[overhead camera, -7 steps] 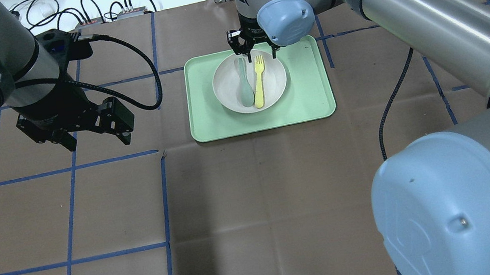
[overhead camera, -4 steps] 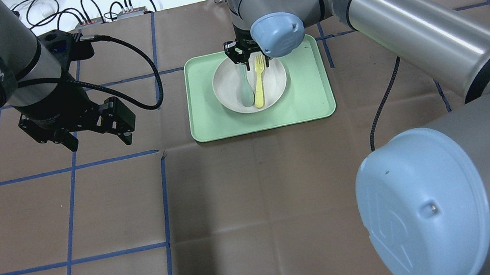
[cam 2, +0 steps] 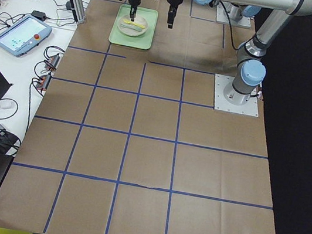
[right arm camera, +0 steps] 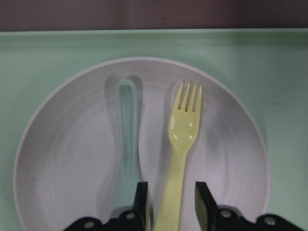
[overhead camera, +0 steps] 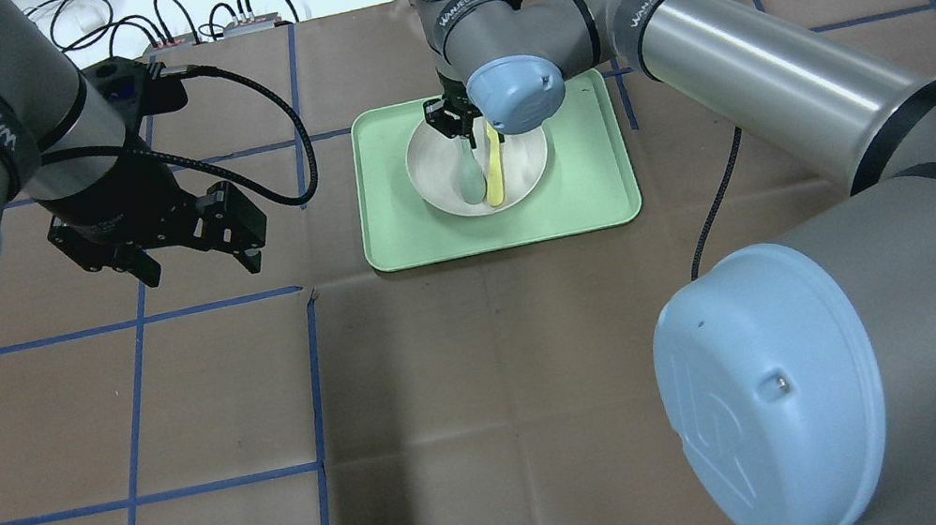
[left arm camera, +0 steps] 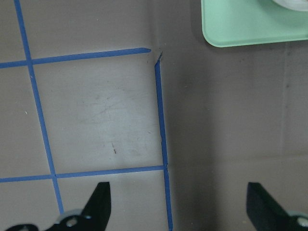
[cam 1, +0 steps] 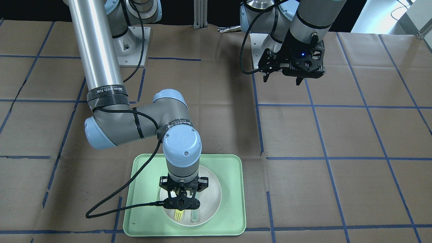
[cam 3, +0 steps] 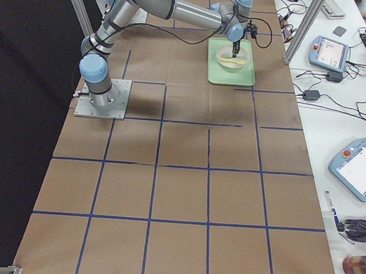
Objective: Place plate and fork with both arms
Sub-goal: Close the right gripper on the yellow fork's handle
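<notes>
The off-white plate [overhead camera: 529,159] lies in the pale-green tray [overhead camera: 588,185]. The pale-yellow fork [overhead camera: 496,177] lies on the plate, right of a grey-green spoon [overhead camera: 470,181]. My right gripper [overhead camera: 474,136] is low over the plate. In the right wrist view its open fingers [right arm camera: 141,202] straddle the handle of the fork [right arm camera: 185,130] with small gaps, and the spoon [right arm camera: 127,139] lies just outside them. My left gripper [overhead camera: 203,269] is open and empty above bare table left of the tray. Its fingers [left arm camera: 98,204] stand wide apart.
The table is covered in brown paper with blue tape lines. The tray's near-left corner [left arm camera: 240,24] shows at the top of the left wrist view. Cables and devices lie beyond the table's far edge [overhead camera: 218,19].
My right gripper has come down over the plate until its fingers straddle the fork's handle. My left gripper has shifted slightly. Plate, fork and spoon have not moved.
</notes>
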{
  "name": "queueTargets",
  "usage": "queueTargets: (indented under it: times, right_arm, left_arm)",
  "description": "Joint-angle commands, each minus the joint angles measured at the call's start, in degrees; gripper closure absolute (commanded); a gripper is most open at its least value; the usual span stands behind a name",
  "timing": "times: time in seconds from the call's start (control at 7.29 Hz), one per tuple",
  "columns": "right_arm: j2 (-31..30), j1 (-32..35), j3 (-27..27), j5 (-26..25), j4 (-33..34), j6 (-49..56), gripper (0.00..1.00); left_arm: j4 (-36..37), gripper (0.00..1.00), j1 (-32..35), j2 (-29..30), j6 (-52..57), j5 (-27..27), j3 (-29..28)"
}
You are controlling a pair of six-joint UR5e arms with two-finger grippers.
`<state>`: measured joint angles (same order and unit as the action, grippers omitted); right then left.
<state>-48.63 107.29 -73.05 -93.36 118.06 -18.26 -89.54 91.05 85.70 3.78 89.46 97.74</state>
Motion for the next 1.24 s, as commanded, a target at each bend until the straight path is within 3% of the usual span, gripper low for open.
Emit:
queueTargets:
  times: [0.0,0.82,0.96,1.1]
  right_arm:
    - [0.9,-0.1,-0.3,0.0,0.0,0.0,0.56]
    - [2.4,-0.1,-1.0,0.3,0.1,0.1,0.55]
    - [2.4,-0.2,-1.0,0.3,0.1,0.1,0.58]
    - [2.4,-0.2,-0.8,0.3,0.1,0.1,0.71]
  left_arm:
    - [0.1,0.0,0.0,0.3,0.0,-0.1,0.0]
    - [0.1,0.0,0.0,0.3,0.0,-0.1,0.0]
    - [0.1,0.0,0.0,0.2,0.0,-0.1,0.0]
    - [0.1,0.0,0.0,0.2,0.0,-0.1,0.0]
